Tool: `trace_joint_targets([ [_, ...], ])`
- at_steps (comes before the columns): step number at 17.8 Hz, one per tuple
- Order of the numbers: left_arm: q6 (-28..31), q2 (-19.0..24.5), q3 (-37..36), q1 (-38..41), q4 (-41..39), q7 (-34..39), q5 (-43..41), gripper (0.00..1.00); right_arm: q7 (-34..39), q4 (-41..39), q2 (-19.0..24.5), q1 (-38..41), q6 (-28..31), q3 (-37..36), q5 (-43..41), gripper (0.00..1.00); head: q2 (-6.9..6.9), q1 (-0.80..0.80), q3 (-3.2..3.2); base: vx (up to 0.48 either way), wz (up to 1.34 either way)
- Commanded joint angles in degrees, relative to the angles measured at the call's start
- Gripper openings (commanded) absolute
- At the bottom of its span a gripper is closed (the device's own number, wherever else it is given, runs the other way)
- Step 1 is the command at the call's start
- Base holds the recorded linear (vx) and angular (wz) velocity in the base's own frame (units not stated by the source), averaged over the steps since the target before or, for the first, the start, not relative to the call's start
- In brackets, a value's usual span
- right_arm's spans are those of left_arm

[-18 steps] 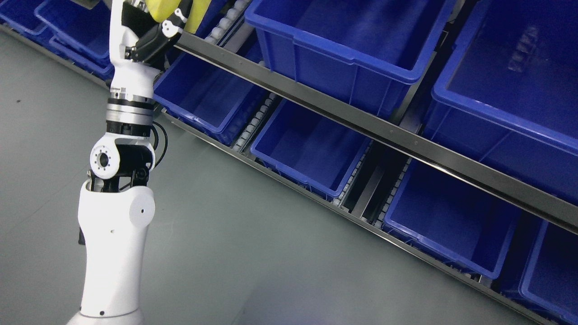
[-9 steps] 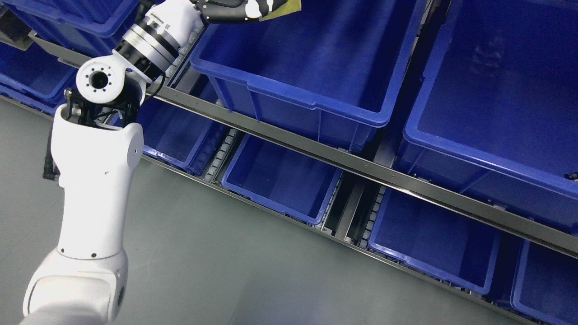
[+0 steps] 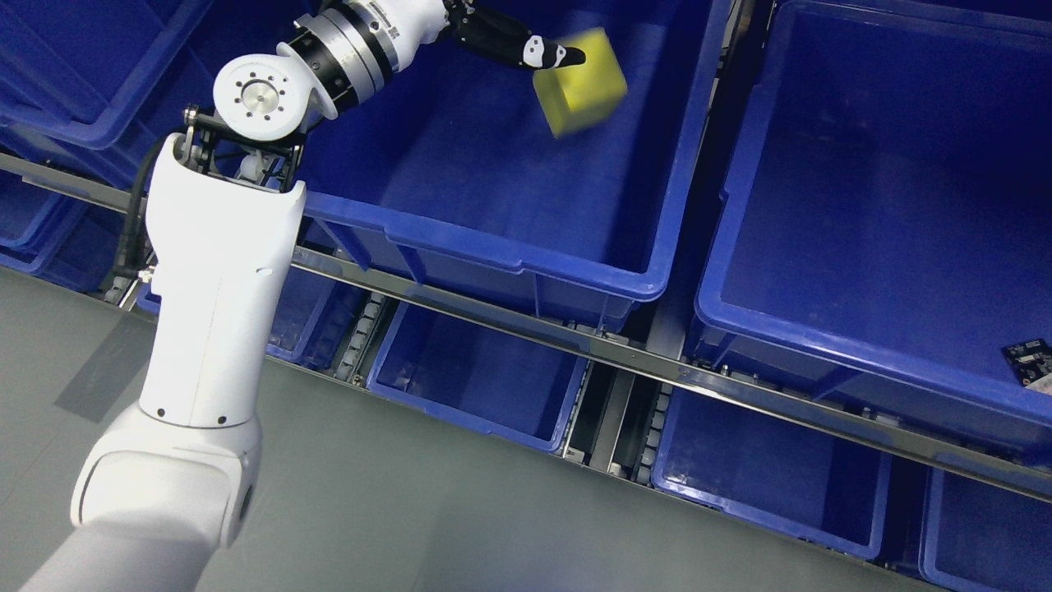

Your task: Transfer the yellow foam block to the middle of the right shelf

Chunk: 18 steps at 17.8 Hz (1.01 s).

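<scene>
Over the middle-tier blue bin (image 3: 493, 247), the left hand (image 3: 518, 45) reaches in from upper left, arm coming up from the pic's lower left. Yellow foam block (image 3: 579, 80) sits just at the tip of the dark fingers (image 3: 542, 53), tilted on a corner, edges blurred. It looks mid-drop or just let go, but can't tell for sure whether a finger is touching it. Fingers look stretched out rather than wrapped round the block; nothing else in the hand. Right hand not in view.

Progress, as a judgement: nearly done. Block is already inside the bin's walls, above its floor, toward the back right. Left to do: block has to settle on the bin floor, and the arm has to pull out. Neighbouring bin (image 3: 888, 205) at right has a small circuit board (image 3: 1029, 362) at its front corner. Lower-shelf bins (image 3: 477, 378) look empty.
</scene>
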Motion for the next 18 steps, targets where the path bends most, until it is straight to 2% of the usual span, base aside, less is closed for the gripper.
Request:
trace_joint_targets([
  [1,-2.4,-2.1,2.3,-0.5,1.6,1.1,-1.2,1.00,0.0,-1.0,-1.0,0.1,0.0,0.0,0.2,1.00,0.00,0.00,0.00,0.075,-0.11],
  [3,-2.4,-2.1,6.1,0.4,-0.1,7.3,3.5,1.00,0.0,-1.0,-1.0,0.1,0.0,0.0,0.2,1.00,0.00,0.00,0.00,0.067,-0.09],
  [5,-1.9,-2.1,9.2,1.6,-2.1,17.3,11.0,1.00,0.0,-1.0,-1.0,0.1,0.0,0.0,0.2,1.00,0.00,0.00,0.00,0.045,-0.05],
  [7,-1.2,-2.1,10.1,4.8,-4.7,28.5,16.3,1.00,0.0,-1.0,-1.0,0.1,0.0,0.0,0.2,1.00,0.00,0.00,0.00,0.026,-0.02],
  [9,-1.1,-2.1,9.4,7.8,-6.1,35.0,18.2,1.00,0.0,-1.0,-1.0,0.1,0.0,0.0,0.2,1.00,0.00,0.00,0.00,0.010,0.00],
  [12,-1.1,-2.1,7.3,11.7,-9.8,40.5,20.3,1.00,0.0,-1.0,-1.0,0.1,0.0,0.0,0.2,1.00,0.00,0.00,0.00,0.000,0.00],
  [15,-1.5,-2.1,0.9,19.0,-15.6,40.3,20.6,1.00,0.0,-1.0,-1.0,0.1,0.0,0.0,0.3,1.00,0.00,0.00,0.00,0.000,0.00],
  [17,-3.0,-2.1,-0.5,20.5,-15.6,40.2,20.6,1.00,0.0,-1.0,-1.0,0.1,0.0,0.0,0.2,1.00,0.00,0.00,0.00,0.000,0.00],
  [18,-5.5,-2.1,-0.5,20.6,-15.6,40.1,20.6,1.00,0.0,-1.0,-1.0,0.1,0.0,0.0,0.2,1.00,0.00,0.00,0.00,0.000,0.00],
])
